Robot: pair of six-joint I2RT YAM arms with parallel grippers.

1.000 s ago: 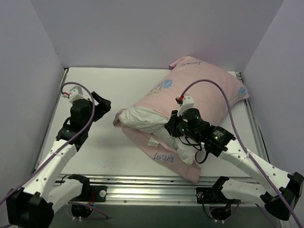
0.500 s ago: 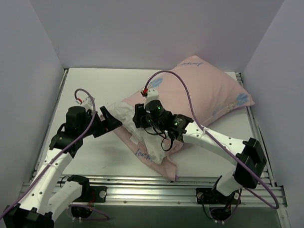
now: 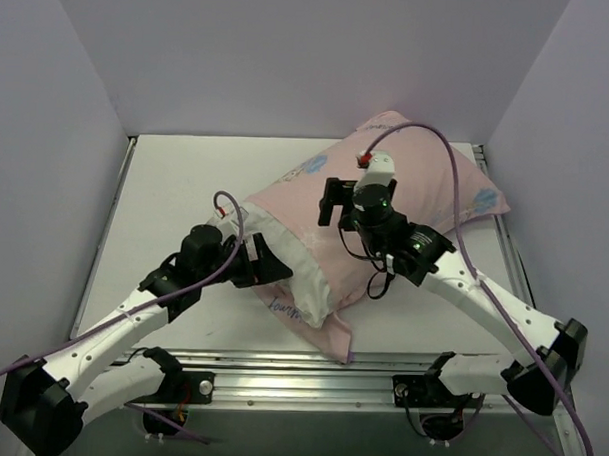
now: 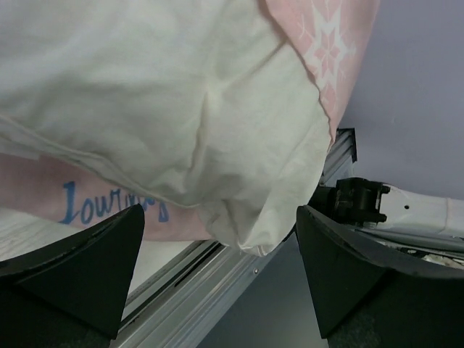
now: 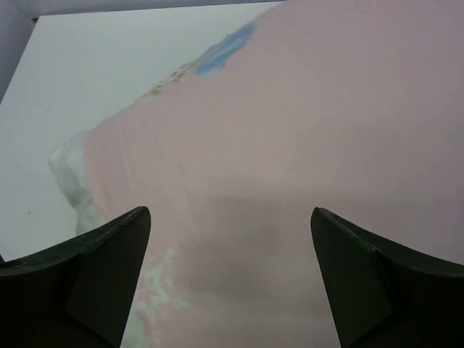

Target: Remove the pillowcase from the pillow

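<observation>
Cloth fills the middle of the overhead view. The pillowcase (image 3: 416,182), thin pale pink fabric with small blue marks, lies diagonally on the table (image 3: 176,184), running from the far right corner toward the near middle. Its nearest corner is a flat, limp flap. The pillow (image 3: 301,273) is plump, white and creased, and it bulges out of the cover's open left end. The left fingers (image 3: 266,265) are spread apart against that white end and clamp nothing. The right fingers (image 3: 330,201) are also parted, over the pink cover's middle. The table is matte white with a ribbed metal rail (image 3: 309,373) along its near edge. Plain pale lilac walls (image 3: 290,57) close in three sides, and purple cables (image 3: 451,173) loop off both arms.

In the left wrist view, soft wrinkled white pillow cloth covers most of the picture. A pink strip with blue script runs beneath it, and a white snowflake print shows at the upper right. The two dark wedge-shaped fingers sit wide apart at the lower corners with the pillow ahead of them. The metal rail crosses below.

In the right wrist view, smooth pink cover spreads under the widely parted dark fingers, and I cannot tell whether they touch it. A blue smudge of print lies near the top, crinkled white pillow peeks out at the left, and bare white table lies beyond.
</observation>
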